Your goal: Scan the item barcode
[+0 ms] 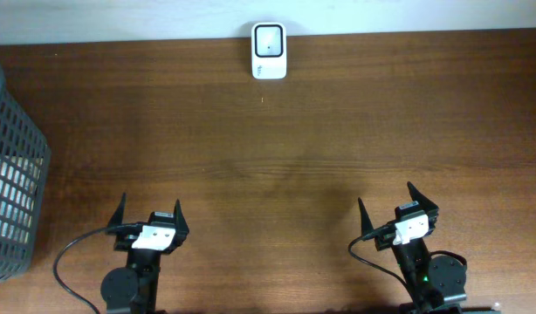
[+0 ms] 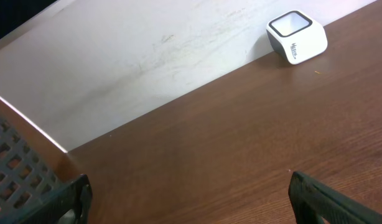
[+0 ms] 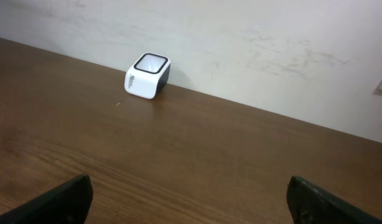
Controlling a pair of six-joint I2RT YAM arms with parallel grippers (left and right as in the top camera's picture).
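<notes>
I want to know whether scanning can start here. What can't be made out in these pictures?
- Basket, overhead: cut off by the left edge. Its mesh wall hides most of the contents, and only pale patches show through.
- Barcoded item: seen in no view. Whether it lies in the basket cannot be told.
- Scanner lettering, both wrist views: too small to read.

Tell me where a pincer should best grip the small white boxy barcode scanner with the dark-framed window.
Probably the two long side walls of the small white boxy barcode scanner, coming down from above. It is narrower that way, its dark-framed window faces upward and should stay uncovered, and the pale wall stands close behind it.
</notes>
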